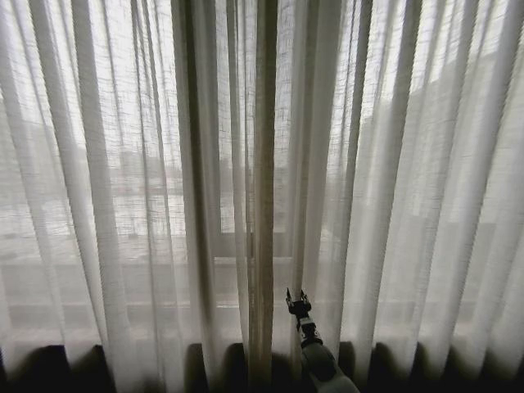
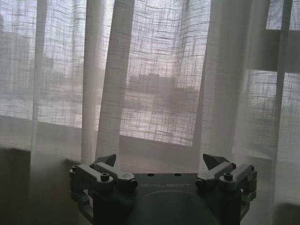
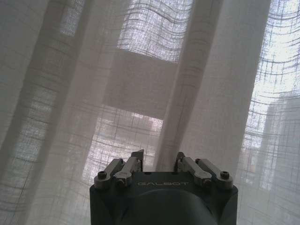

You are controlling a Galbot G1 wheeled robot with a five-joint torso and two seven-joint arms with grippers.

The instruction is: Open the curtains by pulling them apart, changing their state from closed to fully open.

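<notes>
- The curtains (image 1: 147, 188), two tall sheer white panels of loosely woven fabric with long vertical pleats, hang across the whole window and cover it from side to side. They meet near the middle of the head view, where the folds bunch into a darker beige-grey seam (image 1: 264, 188). This seam is my landmark.
- Behind the curtains a pale horizontal window ledge (image 1: 106, 282) shows through the cloth, on both sides of the seam.
- The right gripper (image 1: 297, 300), small and black on a grey arm, reaches up from below, just to the right of the seam and near its lower part. In the right wrist view the right gripper (image 3: 160, 158) has its jaws partly closed with a narrow gap, and one pleat of the fabric (image 3: 180, 108) stands in line with this gap. I cannot tell whether the fingers already pinch it.
- The left gripper (image 2: 161, 161) in the left wrist view has its jaws wide open and holds nothing; the sheer fabric (image 2: 154, 70) hangs in front of it, near but apart.
- My judgement of progress: the curtains are closed, no gap is at the seam, so all pulling apart is left to do. The work seems to be at the reach-and-grasp step.
</notes>
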